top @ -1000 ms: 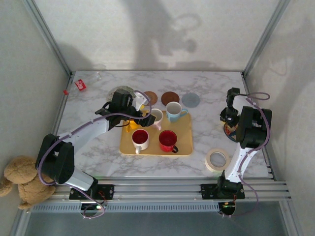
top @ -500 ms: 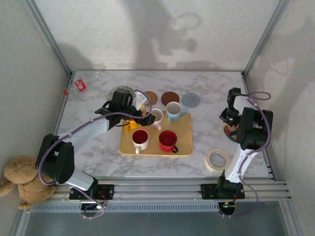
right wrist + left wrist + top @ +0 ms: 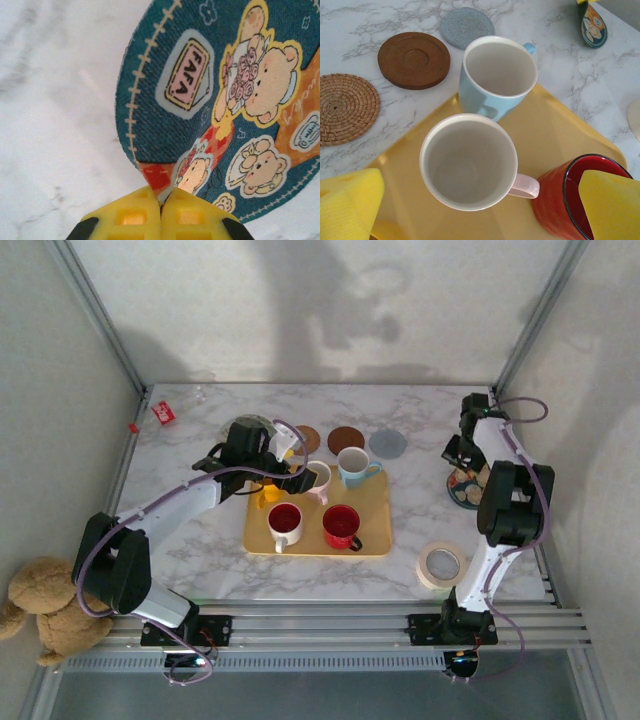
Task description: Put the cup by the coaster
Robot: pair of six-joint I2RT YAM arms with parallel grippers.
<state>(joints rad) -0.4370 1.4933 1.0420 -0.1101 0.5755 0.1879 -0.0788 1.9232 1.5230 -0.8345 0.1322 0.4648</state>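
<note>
White cup (image 3: 468, 161) stands upright on the yellow tray (image 3: 555, 135), mouth up, empty; long axis vertical. In the left wrist view its pale pink handle points lower right, toward the red cup (image 3: 570, 200), and the handle tip lies just beside that cup's wall. Left hand (image 3: 480, 192) is spread wide over the tray, one yellow pad at lower left and the other at lower right, with the white cup in the gap between them and neither pad touching it. Blue cup (image 3: 500, 75) stands just behind the white cup, nearly touching. Off the tray's far edge on the desk (image 3: 200, 540) lie a woven coaster (image 3: 342, 107), a brown coaster (image 3: 414, 60) and a grey coaster (image 3: 466, 27) in a row. In the top view the white cup (image 3: 317, 478) sits at the tray's far middle part, under the left hand (image 3: 285, 465). Right hand (image 3: 161, 210) is clamped tight on the rim of the printed coaster (image 3: 215, 100), near the desk's right edge, well apart from the tray; the coaster is tilted, its held edge lifted off the desk.
</note>
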